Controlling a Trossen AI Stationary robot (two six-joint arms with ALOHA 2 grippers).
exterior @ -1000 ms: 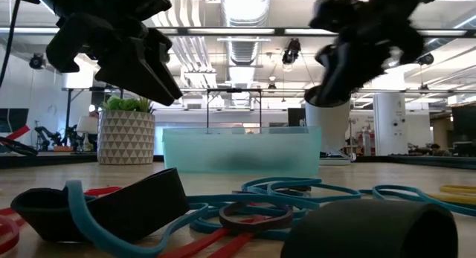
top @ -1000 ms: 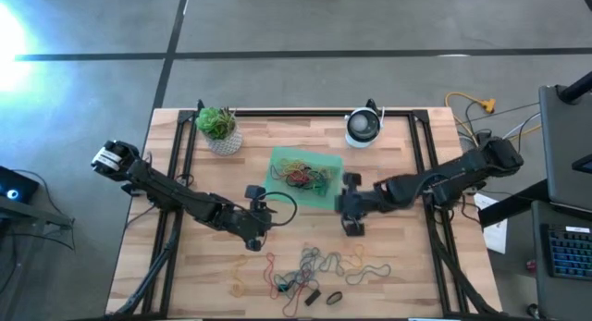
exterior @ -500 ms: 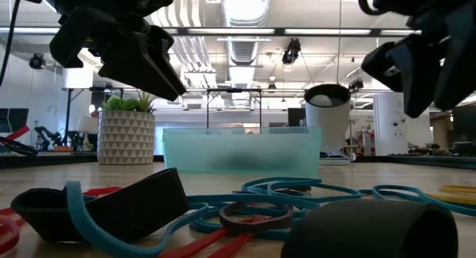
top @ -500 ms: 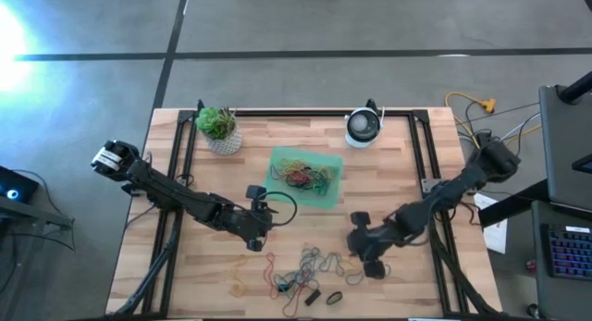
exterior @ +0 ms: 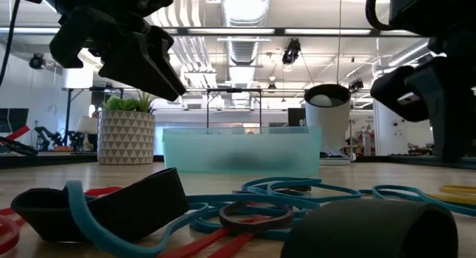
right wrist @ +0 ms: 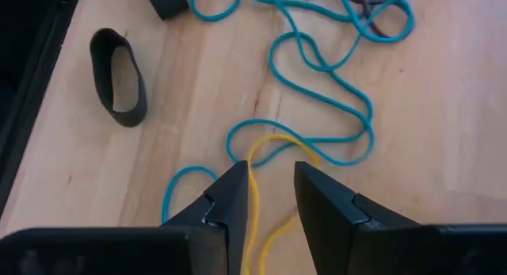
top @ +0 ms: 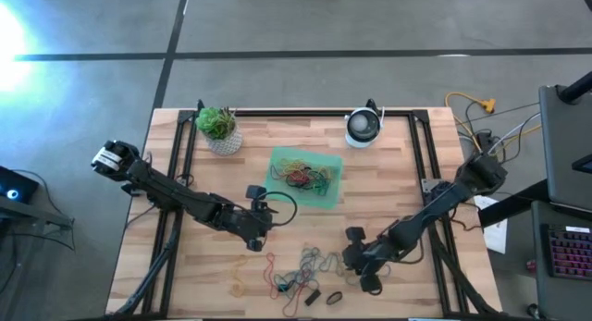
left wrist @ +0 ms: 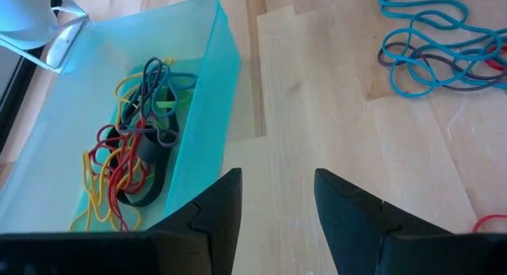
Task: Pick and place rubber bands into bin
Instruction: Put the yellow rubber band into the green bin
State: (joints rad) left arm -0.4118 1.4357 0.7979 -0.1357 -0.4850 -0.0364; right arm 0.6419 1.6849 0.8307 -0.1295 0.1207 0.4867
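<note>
The green bin (top: pixel 326 193) lies mid-table with a tangle of rubber bands (left wrist: pixel 131 148) inside. More rubber bands (top: pixel 310 265) lie loose on the wood near the table's near edge. My left gripper (left wrist: pixel 273 204) hovers open beside the bin's near left wall (left wrist: pixel 206 124), nothing between its fingers. My right gripper (right wrist: pixel 273 188) is open, slanting down over the right end of the loose bands. A yellow band (right wrist: pixel 265 144) runs into the gap between its fingers, beside a teal band (right wrist: pixel 317 93). No touch on the yellow band shows.
A wide black band (right wrist: pixel 119 77) lies close to the right gripper. A potted plant (top: pixel 219 131) and a round white device (top: pixel 363 127) stand at the far side. Black frame rails (top: pixel 421 154) run along the table's left and right sides.
My right gripper has swung from beside the bin's right wall toward the table's near edge and down, tipping more steeply, and now stands over the loose bands. The bands and the bin have not moved.
</note>
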